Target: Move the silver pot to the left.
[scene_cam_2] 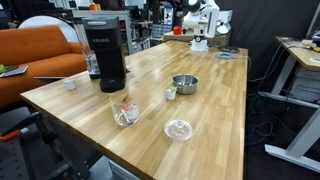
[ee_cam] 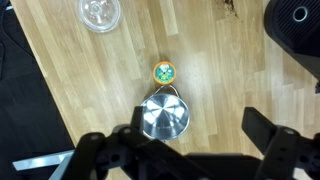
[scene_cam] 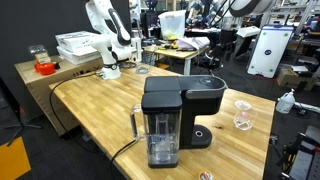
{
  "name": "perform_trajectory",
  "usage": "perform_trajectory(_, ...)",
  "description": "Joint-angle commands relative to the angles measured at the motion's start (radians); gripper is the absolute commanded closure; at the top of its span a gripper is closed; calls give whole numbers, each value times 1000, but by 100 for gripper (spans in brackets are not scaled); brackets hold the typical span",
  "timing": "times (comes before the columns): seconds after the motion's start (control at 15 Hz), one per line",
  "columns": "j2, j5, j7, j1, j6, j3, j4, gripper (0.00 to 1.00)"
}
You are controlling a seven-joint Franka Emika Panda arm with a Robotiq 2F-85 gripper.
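The silver pot (scene_cam_2: 184,83) stands empty and upright on the wooden table (scene_cam_2: 215,100), right of the middle. In the wrist view the pot (ee_cam: 163,117) shows from above, close to the left finger in the picture. My gripper (ee_cam: 200,135) is open and empty, its dark fingers spread wide, and it hangs well above the table. The white arm (scene_cam_2: 204,22) stands at the table's far end in both exterior views. In the exterior view with the coffee machine in front, I cannot see the pot.
A small orange and green object (ee_cam: 163,72) sits just beside the pot. A black coffee machine (scene_cam_2: 104,55) stands on the table. A glass bowl (scene_cam_2: 125,113) and a glass lid (scene_cam_2: 178,128) lie near the front edge. An orange sofa (scene_cam_2: 35,55) is beside the table.
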Motion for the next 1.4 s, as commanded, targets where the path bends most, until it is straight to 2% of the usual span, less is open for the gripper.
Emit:
perform_trajectory(0.0,105,7,19,-17,-47,5,123,0)
perform_trajectory(0.07,131,29,15,-24,-45,8,146,0)
perform_trajectory(0.13,88,0,14,-17,-4,9,84,0)
perform_trajectory(0.33,130,5,17,-22,-8,9,125,0)
perform_trajectory(0.73,124,30,4,-29,-11,15,127,0)
perform_trajectory(1.33,301,61,9,-61,-58,17,291,0)
